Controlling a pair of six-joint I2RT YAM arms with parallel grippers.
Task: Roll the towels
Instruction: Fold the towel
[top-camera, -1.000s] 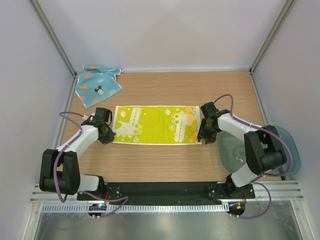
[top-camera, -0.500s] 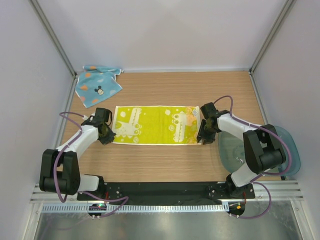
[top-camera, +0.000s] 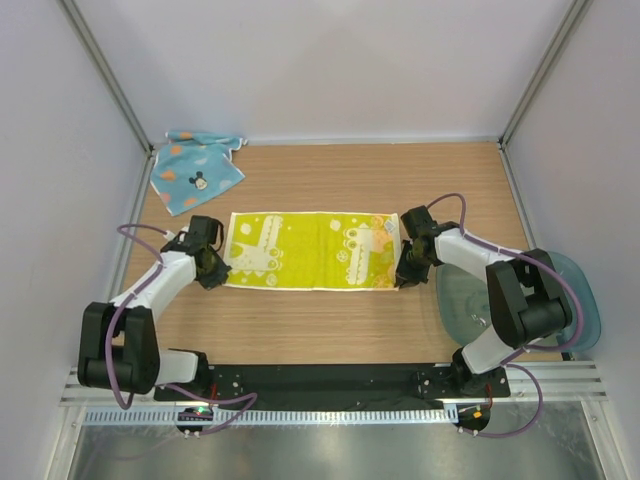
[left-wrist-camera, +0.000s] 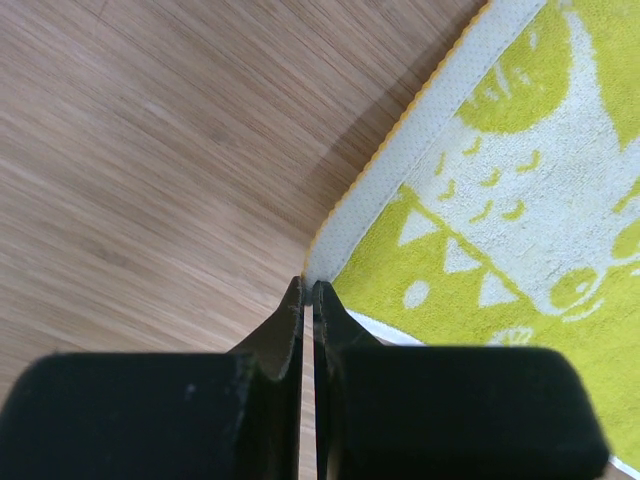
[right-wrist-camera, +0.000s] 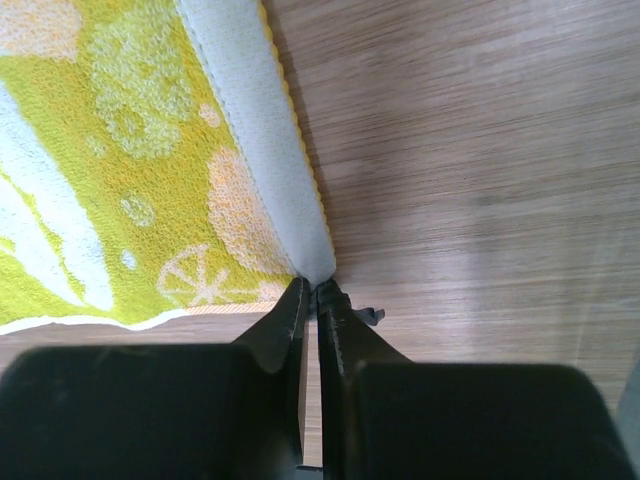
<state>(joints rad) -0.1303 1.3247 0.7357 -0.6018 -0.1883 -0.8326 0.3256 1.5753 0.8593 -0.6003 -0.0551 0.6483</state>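
- The left end effector (left-wrist-camera: 308, 290) is pressing its two fingers together, with only a hairline slit showing between them, and is pinching the tip of the near left corner of the yellow towel (left-wrist-camera: 500, 200).
- In the left wrist view, the towel's white border with its thin orange edge is narrowing down into the fingertips, while bare desk (left-wrist-camera: 150, 150) is showing to the left of it.
- The right end effector (right-wrist-camera: 310, 288) is likewise standing closed to a thin line and is gripping the near right corner of the same towel (right-wrist-camera: 100, 150), whose pale border is tapering to a point right at the tips.
- From the top view, the yellow towel (top-camera: 312, 250) is lying spread flat and unrolled across the middle of the desk (top-camera: 330, 330), its long sides running left to right.
- There, the left end effector (top-camera: 218, 276) is sitting at one short end and the right end effector (top-camera: 403, 280) at the other, both low against the desk.
- The light blue towel (top-camera: 195, 170) is lying rumpled at the far left corner, well apart from both arms, its mouse face turned up.
- A clear bluish tub (top-camera: 590, 310) is sitting at the right edge, partly behind the right arm and touched by neither end effector.
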